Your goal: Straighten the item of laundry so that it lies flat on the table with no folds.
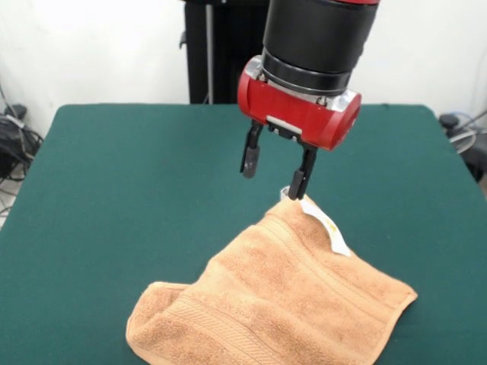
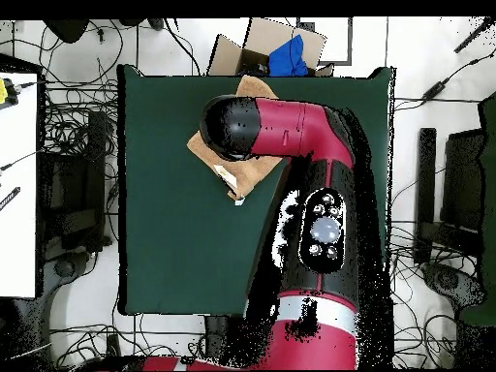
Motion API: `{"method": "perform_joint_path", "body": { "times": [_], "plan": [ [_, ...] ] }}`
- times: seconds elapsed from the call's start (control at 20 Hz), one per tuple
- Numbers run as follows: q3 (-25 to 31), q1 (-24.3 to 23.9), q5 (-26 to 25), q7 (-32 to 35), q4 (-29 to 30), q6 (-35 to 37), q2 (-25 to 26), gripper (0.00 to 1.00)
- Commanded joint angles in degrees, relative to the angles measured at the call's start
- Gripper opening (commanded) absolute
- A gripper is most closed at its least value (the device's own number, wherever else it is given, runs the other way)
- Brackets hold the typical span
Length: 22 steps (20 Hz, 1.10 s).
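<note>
Towel lies just under spread gripper

Towel mostly under arm

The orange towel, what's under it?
Only the green table shows around the towel. Its left corner looks folded under; whatever lies beneath the cloth is covered.

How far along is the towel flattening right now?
Done: most of the towel lies spread on the table. In hand: the open gripper hangs just above the far corner by the white tag, gripping nothing. Left: the near left corner looks rolled under, and the far corner is slightly humped, so folds remain.
</note>
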Motion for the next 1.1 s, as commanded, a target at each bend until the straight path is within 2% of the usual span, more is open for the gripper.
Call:
{"method": "perform_joint_path", "body": {
  "times": [0.05,0.35,0.75,0.95,1.1],
  "plan": [
    [2.78,0.77,-0.59,3.95,3.22,-3.45,0.87,1.0],
    [6.19,-1.12,4.25,4.92,5.88,-2.83,0.77,1.0],
    [7.85,-1.84,8.87,4.56,6.15,1.12,2.32,1.0],
    [7.64,-1.86,9.64,2.71,5.75,3.59,2.58,1.0],
    [6.24,-1.24,7.83,0.41,4.5,4.87,2.21,1.0]
  ]
}}
